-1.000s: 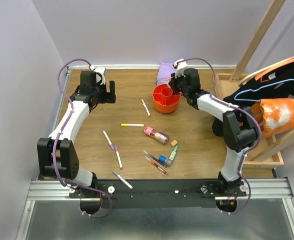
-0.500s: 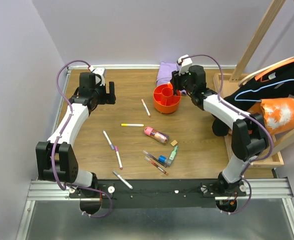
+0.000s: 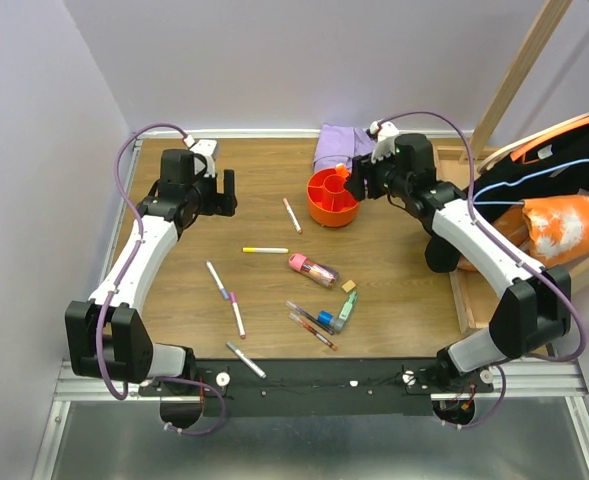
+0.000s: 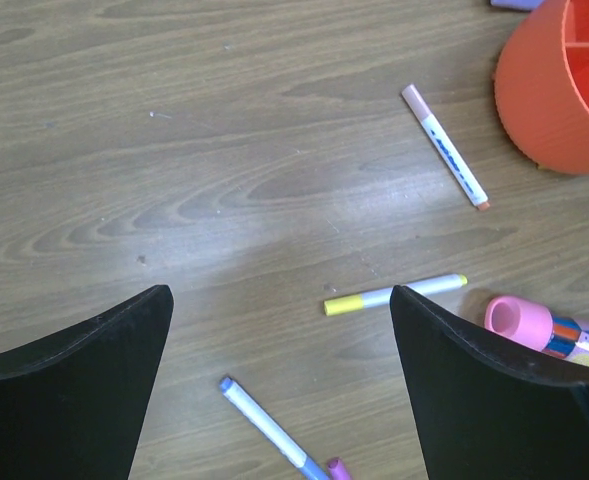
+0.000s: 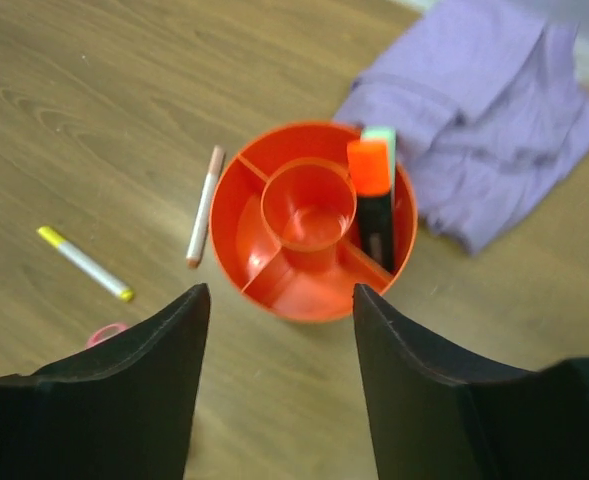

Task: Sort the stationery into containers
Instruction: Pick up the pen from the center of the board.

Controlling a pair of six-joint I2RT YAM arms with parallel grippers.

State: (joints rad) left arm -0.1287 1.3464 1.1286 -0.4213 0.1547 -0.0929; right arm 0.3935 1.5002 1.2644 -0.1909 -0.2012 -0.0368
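Right gripper (image 3: 361,180): jaws spread wide, nothing between them, hanging at the right rim of the orange cup (image 3: 329,213). Left gripper (image 3: 224,192): wide open too, empty, over the far-left of the table (image 3: 394,290), apart from all items.

One cup, far centre, just on the near side of the lilac cloth (image 3: 336,148). It has one round centre well plus an outer ring, with three dividers visible. Two items are in it, both upright in the same right-hand outer compartment: an orange highlighter (image 5: 370,170) and a mint-capped marker (image 5: 380,135), touching.

Loose on the table I count eleven (the near cluster overlaps, so that count is rough):
- seven thin pens: pink-capped pen (image 3: 291,215) just left of the cup, yellow-capped pen (image 3: 265,250), white pen (image 3: 216,280), pink pen (image 3: 236,314), grey pen (image 3: 245,360) at the near edge, one dark-red pen, one dark grey pen
- one pink tube (image 3: 313,269)
- one tan eraser (image 3: 349,286)
- one mint highlighter (image 3: 346,312)
- one blue-capped piece (image 3: 325,320)
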